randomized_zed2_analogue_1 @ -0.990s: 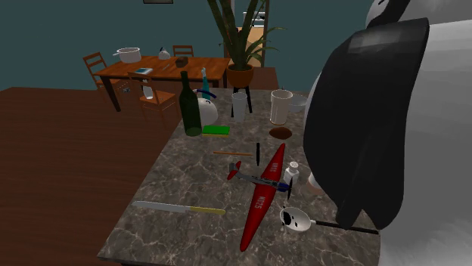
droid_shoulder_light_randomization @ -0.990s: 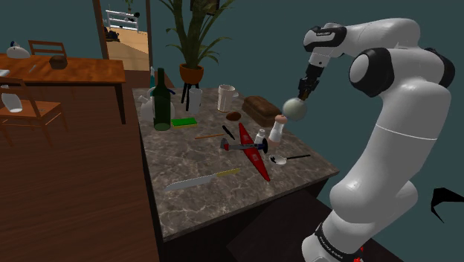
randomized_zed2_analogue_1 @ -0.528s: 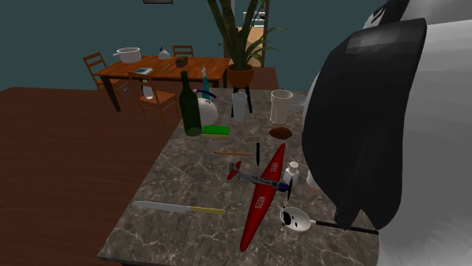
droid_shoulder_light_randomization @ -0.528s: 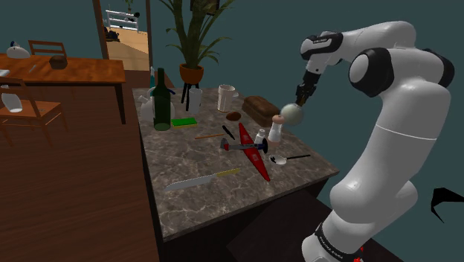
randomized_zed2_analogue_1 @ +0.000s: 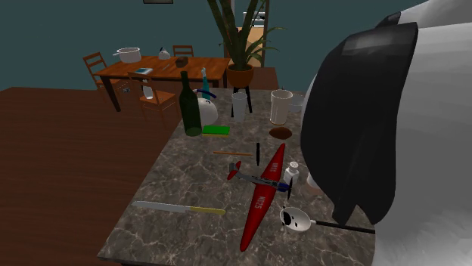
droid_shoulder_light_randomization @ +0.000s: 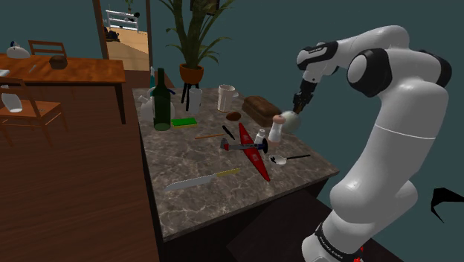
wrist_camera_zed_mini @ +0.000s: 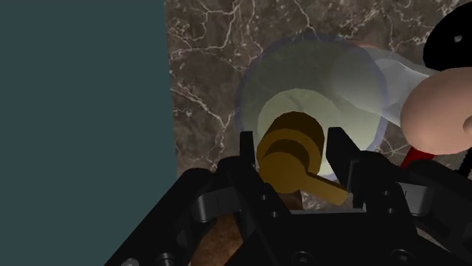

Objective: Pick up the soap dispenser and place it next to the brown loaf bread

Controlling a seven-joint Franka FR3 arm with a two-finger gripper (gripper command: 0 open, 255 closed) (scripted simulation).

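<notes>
Plainly, the black fingers are clamped on the brown pump of the soap dispenser, one on each side of it. The pale, see-through dispenser hangs under the arm just beside the brown loaf, on the side away from the white mug, over the marbled tabletop. Whether its base touches the tabletop I cannot tell.

The soap dispenser is translucent and glossy, the countertop veined marble.
</notes>
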